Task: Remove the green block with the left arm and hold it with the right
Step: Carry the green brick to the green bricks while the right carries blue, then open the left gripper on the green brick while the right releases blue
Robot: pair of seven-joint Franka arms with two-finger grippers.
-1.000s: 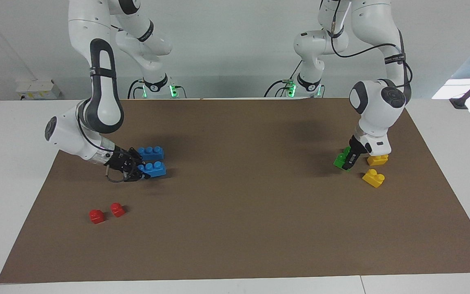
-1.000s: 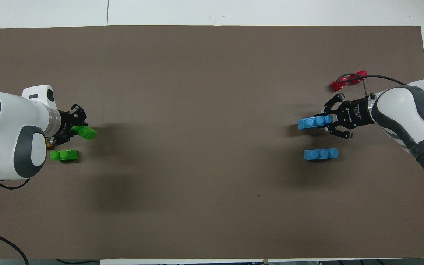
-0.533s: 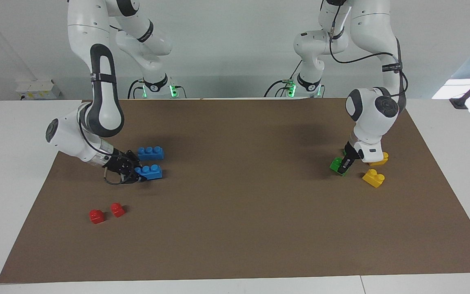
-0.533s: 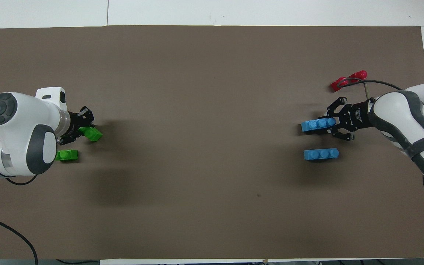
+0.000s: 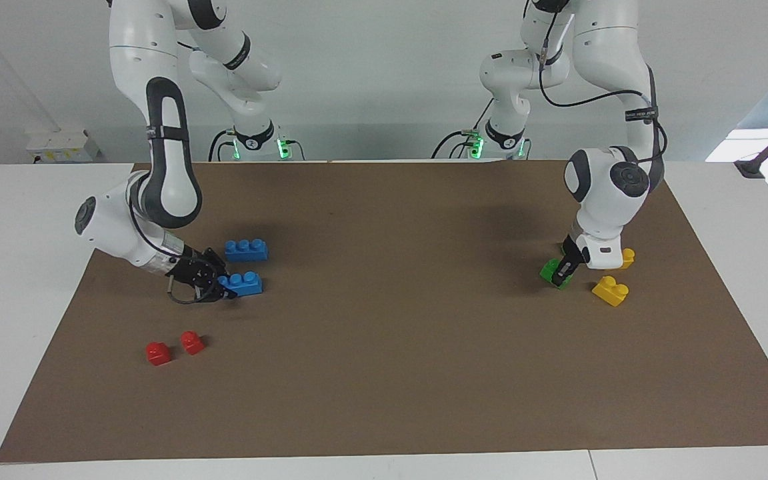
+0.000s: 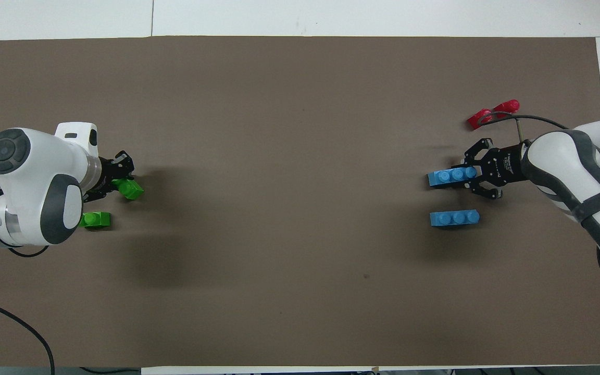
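Left end effector (image 5: 564,270) pinches green block (image 6: 129,188) at the left arm's end of the table (image 5: 424,373). Light, rigid, slick plastic; I'd grip flat sides. Right end effector (image 6: 467,176) holds blue brick (image 6: 448,177).

**Open middle, bricks crowded at both ends**

The middle of the brown-covered table (image 6: 289,156) lies open from end to end. At the left arm's end, two green blocks (image 6: 97,220) and two yellow bricks (image 5: 611,291) crowd together. At the right arm's end stand two blue bricks (image 6: 454,217) and, farther from the robots, two red bricks (image 5: 169,348).
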